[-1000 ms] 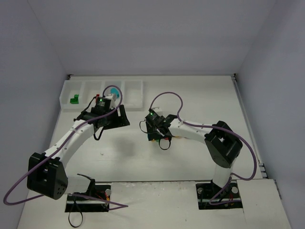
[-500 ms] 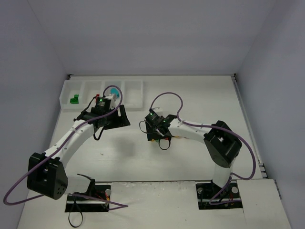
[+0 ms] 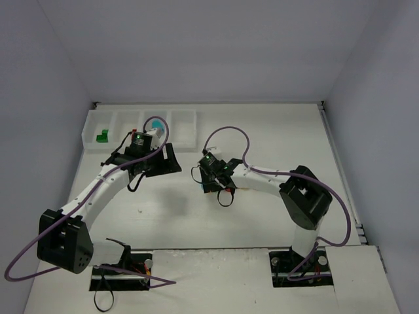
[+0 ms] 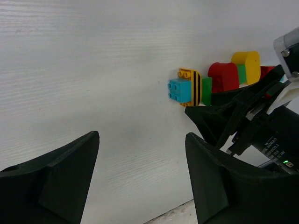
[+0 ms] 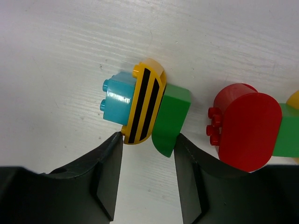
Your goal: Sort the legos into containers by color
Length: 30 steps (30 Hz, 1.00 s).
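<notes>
In the right wrist view a stack of a cyan brick, a yellow black-striped brick and a green brick (image 5: 145, 109) lies on the white table. A red rounded brick (image 5: 245, 123) joined to a green one (image 5: 286, 136) lies to its right. My right gripper (image 5: 149, 140) is closed on the stack, its tips on either side of the stack's near end. My left gripper (image 4: 140, 177) is open and empty over bare table, and its view shows the stack (image 4: 187, 87). The tray (image 3: 183, 127) holds a green brick (image 3: 101, 137) and a cyan brick (image 3: 156, 124).
The left wrist view shows red (image 4: 223, 76) and yellow (image 4: 247, 65) bricks behind the stack, and the right gripper's black body (image 4: 243, 112) close to my left fingers. From above, the left gripper (image 3: 170, 160) is just in front of the tray and the right gripper (image 3: 211, 185) is mid-table.
The left gripper has shifted slightly right. The right gripper has edged slightly left over the bricks.
</notes>
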Motion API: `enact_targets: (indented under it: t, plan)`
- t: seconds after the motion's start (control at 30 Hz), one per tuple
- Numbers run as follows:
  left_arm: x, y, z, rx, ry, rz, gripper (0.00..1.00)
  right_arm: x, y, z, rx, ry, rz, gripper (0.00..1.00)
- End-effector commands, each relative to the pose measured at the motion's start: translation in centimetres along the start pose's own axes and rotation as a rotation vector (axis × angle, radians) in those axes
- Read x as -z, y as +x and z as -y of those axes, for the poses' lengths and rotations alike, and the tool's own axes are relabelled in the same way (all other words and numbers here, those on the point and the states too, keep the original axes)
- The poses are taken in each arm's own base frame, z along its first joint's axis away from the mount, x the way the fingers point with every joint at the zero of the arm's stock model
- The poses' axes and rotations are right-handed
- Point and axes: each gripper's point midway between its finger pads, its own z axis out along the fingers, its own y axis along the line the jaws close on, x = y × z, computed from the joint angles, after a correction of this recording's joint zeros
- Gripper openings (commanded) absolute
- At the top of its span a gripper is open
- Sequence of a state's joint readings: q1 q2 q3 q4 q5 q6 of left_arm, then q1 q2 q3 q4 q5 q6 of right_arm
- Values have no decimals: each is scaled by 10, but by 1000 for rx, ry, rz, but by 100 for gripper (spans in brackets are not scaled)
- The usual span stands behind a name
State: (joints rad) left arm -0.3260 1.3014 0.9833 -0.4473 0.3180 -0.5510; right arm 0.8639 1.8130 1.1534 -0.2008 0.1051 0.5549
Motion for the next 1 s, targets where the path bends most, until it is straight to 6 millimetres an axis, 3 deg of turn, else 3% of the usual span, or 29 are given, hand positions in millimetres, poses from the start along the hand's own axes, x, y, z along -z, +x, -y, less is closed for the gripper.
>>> enact_targets:
  t: [0.0,0.17,0.4,0.77,0.97]
  plan:
    - [12,-19,32,-41,155,79,68,27,-28,2,13,-15,143,0]
    - [11,-15,63,-33,347,56,68,49,-49,-2,-9,-82,269,0]
    - [5,-15,82,-27,470,18,68,76,-68,-9,-44,-208,402,0]
    - [3,-9,104,-29,582,-38,68,94,-73,-8,-60,-269,465,0]
    - [-9,-8,111,-45,592,-54,68,107,-78,-13,-67,-329,502,0]
